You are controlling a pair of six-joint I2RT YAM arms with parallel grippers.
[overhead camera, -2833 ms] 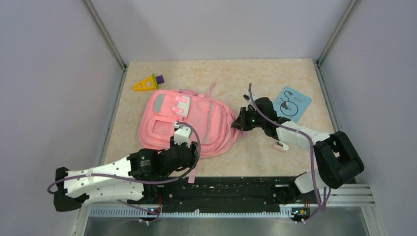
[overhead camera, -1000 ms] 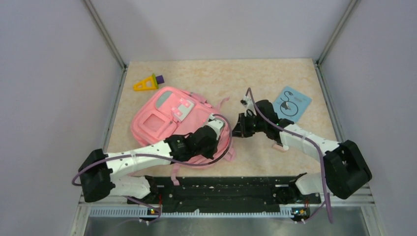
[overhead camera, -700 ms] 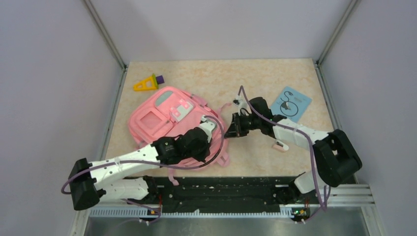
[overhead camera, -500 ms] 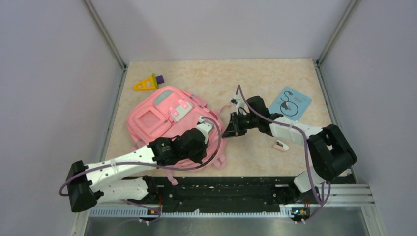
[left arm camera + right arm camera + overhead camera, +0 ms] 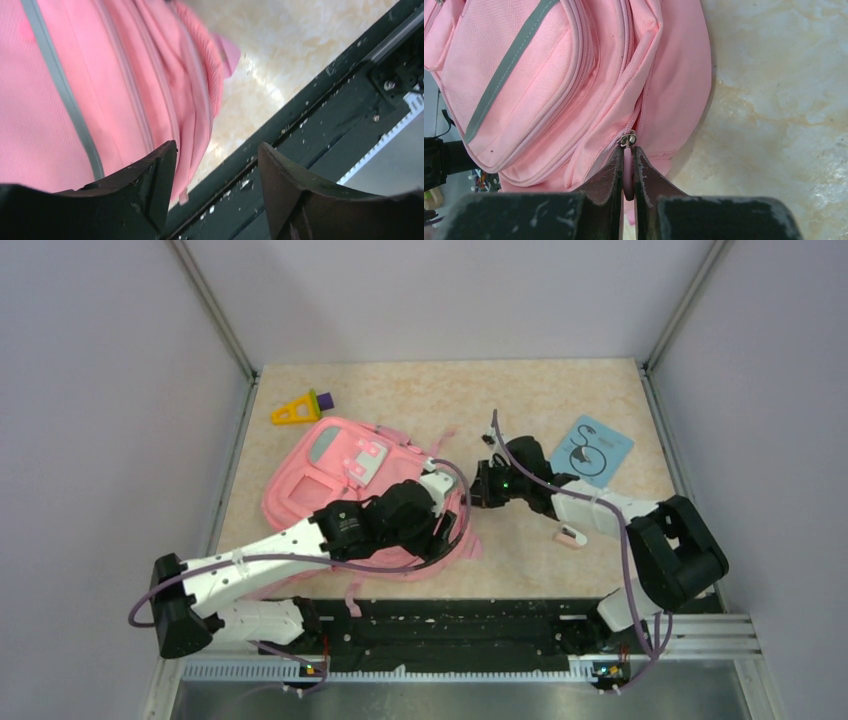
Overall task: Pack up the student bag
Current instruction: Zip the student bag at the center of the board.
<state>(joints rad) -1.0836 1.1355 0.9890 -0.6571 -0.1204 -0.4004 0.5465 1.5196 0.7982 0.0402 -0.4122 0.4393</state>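
The student bag lies flat on the table, left of centre. We see the right gripper pinched on its pink zipper pull and the left gripper spread apart, empty, over the bag's near edge. A blue booklet lies well apart to the right.

Tabletop of beige, marble-patterned laminate, enclosed by plain lilac-grey panels: back wall, left wall, right wall, meeting at metal corner posts. A black mounting rail borders the near edge, with a brushed-metal ledge below. Lighting is even and shadows soft.
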